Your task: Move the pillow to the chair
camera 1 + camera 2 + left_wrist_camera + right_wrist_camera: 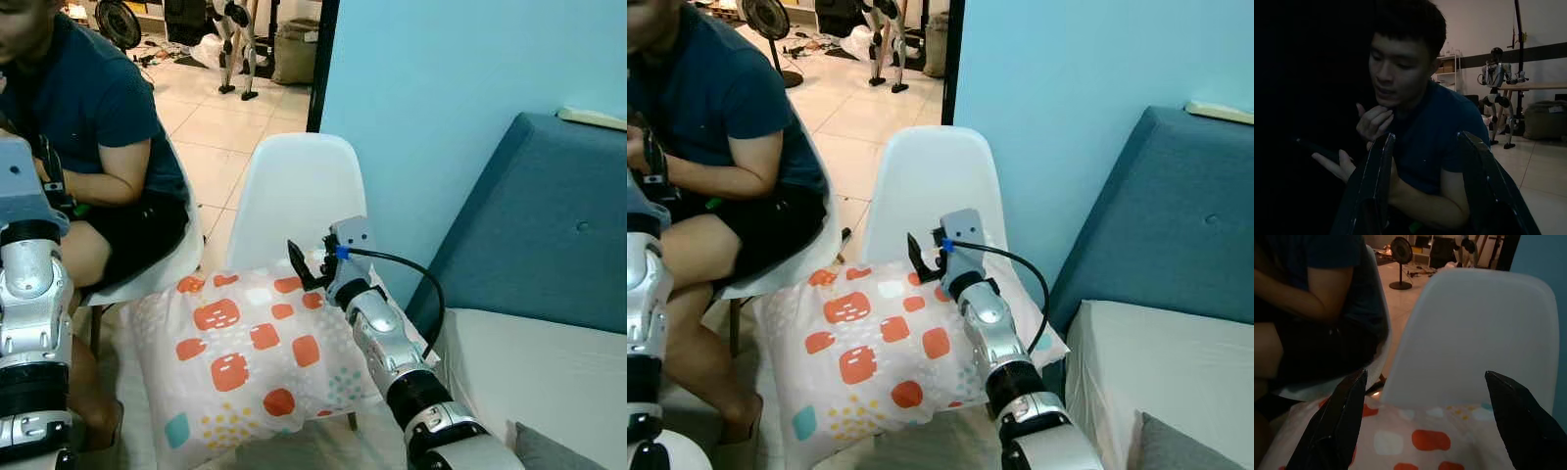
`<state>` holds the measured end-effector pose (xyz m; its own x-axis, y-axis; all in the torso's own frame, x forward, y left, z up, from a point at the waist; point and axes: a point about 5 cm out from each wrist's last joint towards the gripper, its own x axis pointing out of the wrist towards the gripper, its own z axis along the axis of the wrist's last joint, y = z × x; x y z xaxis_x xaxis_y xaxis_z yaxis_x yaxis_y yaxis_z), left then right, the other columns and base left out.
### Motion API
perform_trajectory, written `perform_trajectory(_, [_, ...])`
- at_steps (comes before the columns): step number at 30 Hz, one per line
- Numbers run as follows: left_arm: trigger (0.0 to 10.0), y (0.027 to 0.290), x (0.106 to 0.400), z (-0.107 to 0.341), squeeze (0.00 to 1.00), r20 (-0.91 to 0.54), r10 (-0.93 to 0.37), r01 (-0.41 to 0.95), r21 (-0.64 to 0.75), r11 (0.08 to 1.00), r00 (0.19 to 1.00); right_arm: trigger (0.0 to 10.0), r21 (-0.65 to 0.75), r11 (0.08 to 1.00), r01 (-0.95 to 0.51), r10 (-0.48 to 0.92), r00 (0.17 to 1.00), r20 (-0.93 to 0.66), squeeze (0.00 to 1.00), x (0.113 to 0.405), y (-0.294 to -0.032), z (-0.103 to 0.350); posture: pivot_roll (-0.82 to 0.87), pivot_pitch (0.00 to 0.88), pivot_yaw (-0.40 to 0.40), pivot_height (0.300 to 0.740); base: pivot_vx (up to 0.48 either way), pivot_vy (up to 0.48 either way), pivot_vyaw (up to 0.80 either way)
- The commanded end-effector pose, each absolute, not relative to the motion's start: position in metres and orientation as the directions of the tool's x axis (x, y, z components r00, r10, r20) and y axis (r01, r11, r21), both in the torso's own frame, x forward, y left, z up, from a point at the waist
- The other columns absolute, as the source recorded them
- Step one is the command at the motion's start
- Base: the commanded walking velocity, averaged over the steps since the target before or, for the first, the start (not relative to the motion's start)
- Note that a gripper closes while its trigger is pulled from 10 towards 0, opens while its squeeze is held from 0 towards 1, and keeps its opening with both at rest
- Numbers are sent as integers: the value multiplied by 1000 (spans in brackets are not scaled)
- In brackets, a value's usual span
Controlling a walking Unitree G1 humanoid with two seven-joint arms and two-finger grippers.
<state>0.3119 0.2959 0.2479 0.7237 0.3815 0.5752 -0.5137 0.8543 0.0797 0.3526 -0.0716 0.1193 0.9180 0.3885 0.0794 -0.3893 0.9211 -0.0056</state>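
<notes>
1. Taking the white chair (pixel 294 191) as the landmark: far to its left the left arm (pixel 31 323) rises as a silver column at the picture's edge. In the left wrist view the left gripper (pixel 1425 166) has its jaws apart with nothing between them, pointed at a seated person.
2. Just left of the chair, that person (pixel 93 127) in a dark blue shirt and black shorts sits on a second white chair (pixel 167 264), forearm across the lap.
3. Beyond the chair, a pale tiled floor (pixel 211 127) runs back through a doorway to a standing fan (pixel 120 22), a sack (pixel 294 49) and the legs of another robot (pixel 235 44).
4. The pillow (pixel 240 352), white with orange-red squares and small teal and yellow marks, lies on the chair's seat, its upper edge against the base of the backrest and its lower edge hanging out past the seat's front.
5. The right gripper (pixel 306 266) hovers above the pillow's upper edge, in front of the backrest. In the right wrist view its jaws stand wide apart and grip nothing; whether a fingertip touches the fabric cannot be told.
6. Behind the chair stands a light blue wall (pixel 441 88).
7. Right of the chair is a teal sofa (pixel 549 225) with a pale seat cushion (pixel 549 372).
</notes>
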Motion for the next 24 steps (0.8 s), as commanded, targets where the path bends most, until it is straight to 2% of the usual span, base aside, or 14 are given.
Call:
perform_trajectory(1, [10000,298,311,246,0,573,383,-527,104,843,725,10000,-1,927,-376,375,924,76,0,353,-75,117,154,42,-91,740,0,0,0])
perform_trajectory(7, [10000,300,310,246,0,578,379,-523,98,847,723,10000,-3,928,-373,372,926,72,0,354,-76,117,154,42,-92,740,0,0,0])
perform_trajectory(8, [10000,300,312,242,0,553,376,-511,107,853,743,10000,-5,928,-372,371,926,70,0,354,-77,117,155,44,-91,740,0,0,0])
perform_trajectory(9, [10000,299,316,232,0,493,369,-480,117,870,788,10000,-8,928,-373,373,926,64,0,354,-77,116,157,44,-92,740,0,0,0])
perform_trajectory(10, [10000,297,323,213,0,360,358,-428,136,893,861,10000,-12,926,-378,378,925,43,0,354,-78,113,157,44,-92,740,0,0,0])
perform_trajectory(11, [10000,297,323,213,0,360,358,-428,136,893,861,10000,-12,926,-378,378,925,43,0,354,-78,113,157,44,-92,740,0,0,0])
perform_trajectory(12, [10000,289,330,177,0,140,301,-327,225,918,943,10000,-36,918,-394,394,919,-7,0,352,-77,105,153,43,-90,740,0,0,0])
perform_trajectory(13, [10000,283,327,153,0,40,266,-264,323,909,963,10000,-57,911,-407,405,913,-47,0,349,-76,98,139,45,-86,740,0,0,0])
perform_trajectory(14, [10000,278,322,134,0,-27,270,-253,276,927,962,10000,-59,912,-407,402,912,-80,0,346,-78,89,132,48,-86,740,0,0,0])
perform_trajectory(17, [10000,269,315,120,0,-42,289,-273,216,937,957,10000,-44,920,-389,383,917,-109,0,341,-84,79,140,48,-88,740,0,0,0])
perform_trajectory(24, [10000,236,298,79,0,-173,216,-180,201,963,961,10000,-27,927,-375,367,918,-151,0,328,-98,61,115,54,-82,740,0,0,0])
